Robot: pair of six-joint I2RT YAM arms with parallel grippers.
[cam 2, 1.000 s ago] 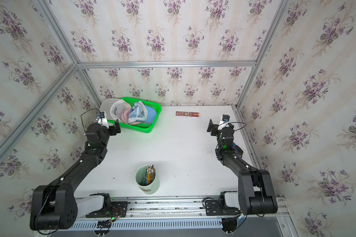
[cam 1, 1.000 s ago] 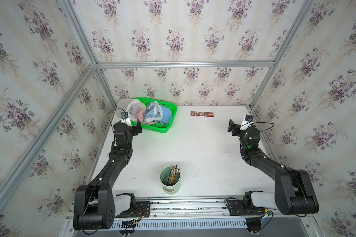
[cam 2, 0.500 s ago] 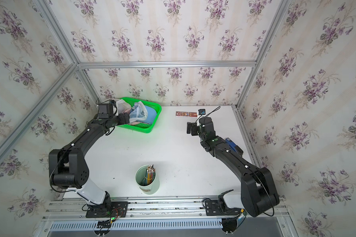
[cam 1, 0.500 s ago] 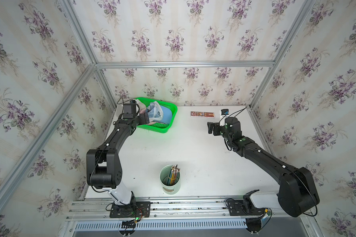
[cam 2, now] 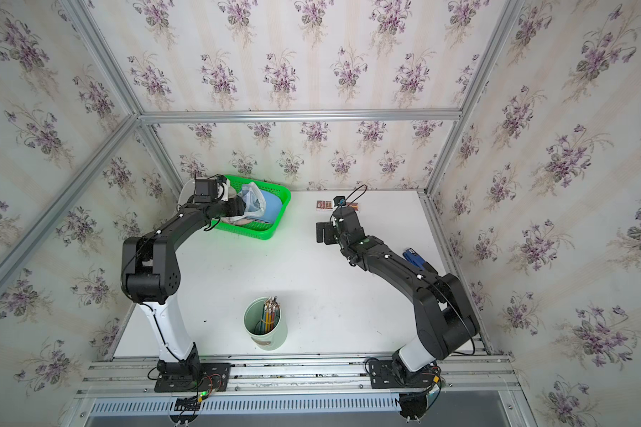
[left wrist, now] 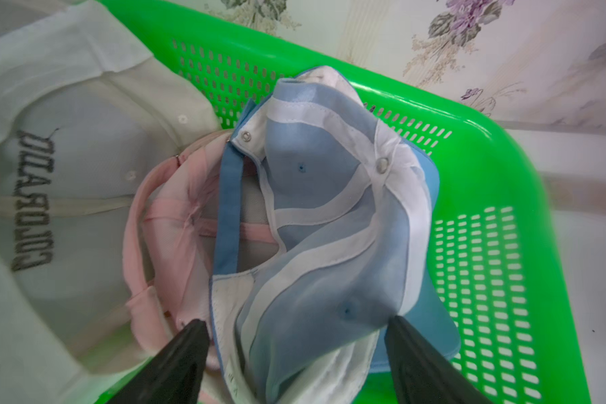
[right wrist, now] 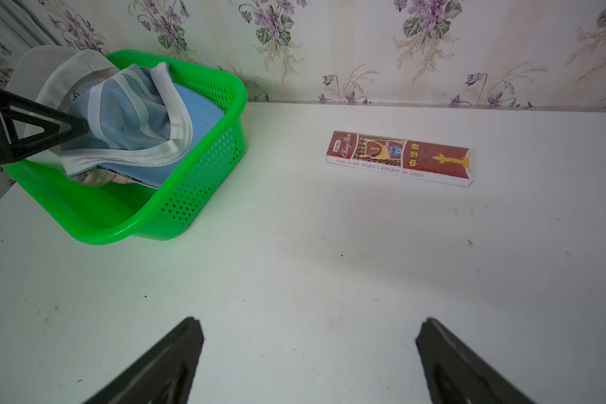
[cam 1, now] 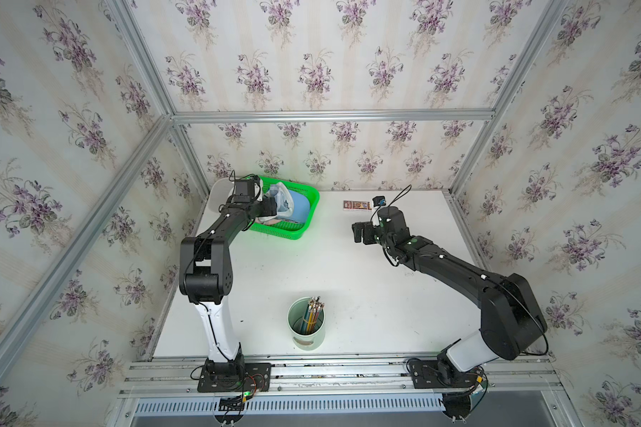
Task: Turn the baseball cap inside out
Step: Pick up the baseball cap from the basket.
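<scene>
A light blue baseball cap (left wrist: 329,210) lies crumpled in the green basket (left wrist: 504,140) at the back left, with its pale lining and white seam tape facing up. It shows in both top views (cam 1: 293,207) (cam 2: 269,207) and in the right wrist view (right wrist: 130,119). My left gripper (left wrist: 296,323) is open and straddles the cap's crown, and one fingertip (left wrist: 397,325) touches the fabric. In a top view the left gripper (cam 1: 272,205) is inside the basket. My right gripper (right wrist: 308,328) is open and empty, high over the bare table (cam 1: 359,233).
A white cap (left wrist: 67,105) with black lettering hangs over the basket's left rim, and a pink cap (left wrist: 168,217) lies under the blue one. A red carton (right wrist: 399,157) lies by the back wall. A cup of pencils (cam 1: 307,325) stands near the front. A blue object (cam 2: 415,257) lies at the right edge.
My left arm has swung from the table's left side into the basket, and its jaws have narrowed around the blue cap. My right arm has moved in from the right edge toward the middle.
</scene>
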